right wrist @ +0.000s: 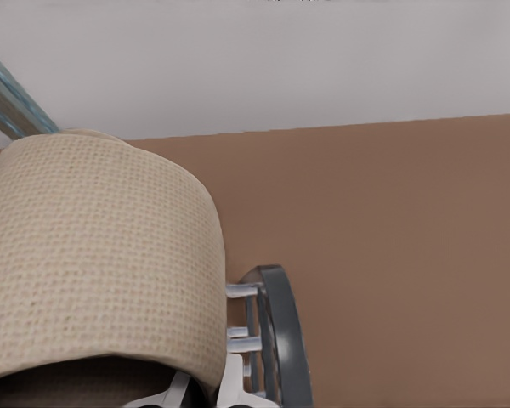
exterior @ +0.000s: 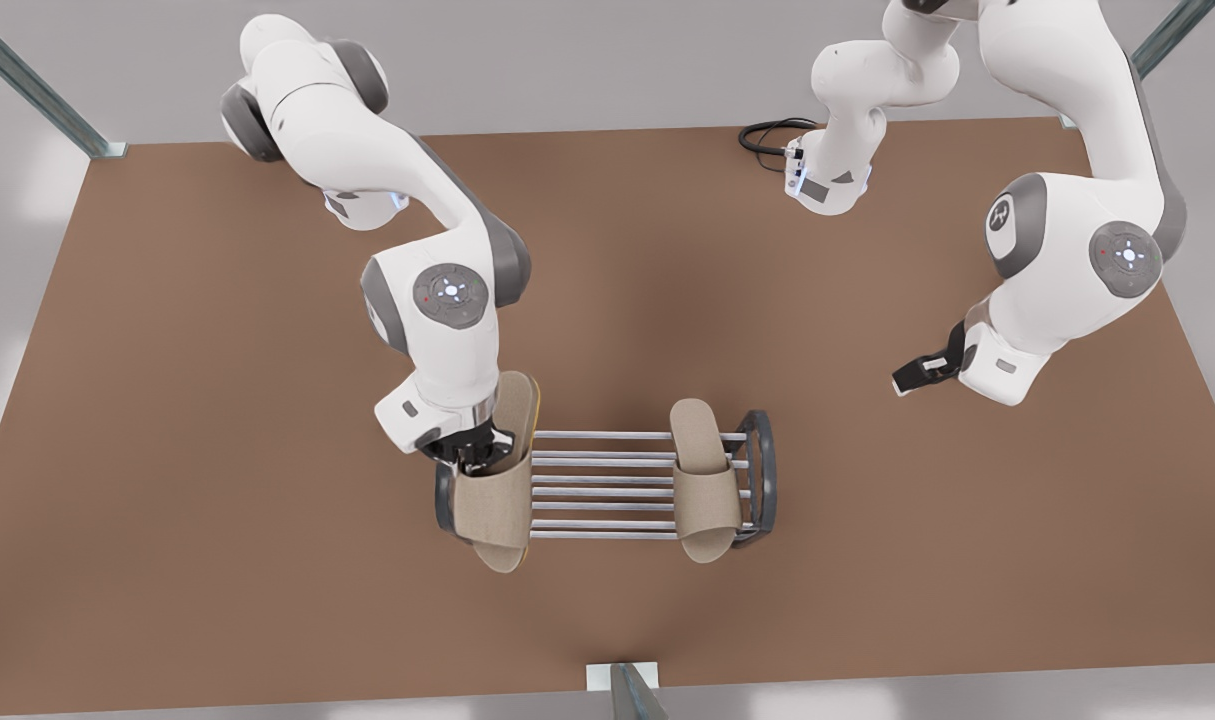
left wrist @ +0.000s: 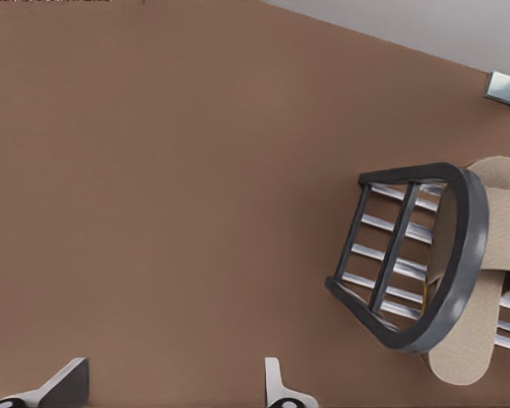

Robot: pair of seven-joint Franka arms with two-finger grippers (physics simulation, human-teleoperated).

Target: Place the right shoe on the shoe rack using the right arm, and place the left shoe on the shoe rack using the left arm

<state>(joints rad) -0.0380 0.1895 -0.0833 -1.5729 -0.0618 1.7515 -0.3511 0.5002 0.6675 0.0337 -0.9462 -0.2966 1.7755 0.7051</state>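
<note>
Right pincer (exterior: 475, 455) grips right shoe (exterior: 497, 470) over shoe rack (exterior: 607, 485); left pincer (exterior: 917, 372) wide, well away from left shoe (exterior: 705, 480).

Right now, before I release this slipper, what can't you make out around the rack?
- Front view: the wrist and the strap hide whether the held slipper in the right gripper touches the shoe rack.
- Front view: top bars hide the lower tier.
- Left wrist view: picture edge cuts off the placed slipper.
The left gripper waits open.
</note>
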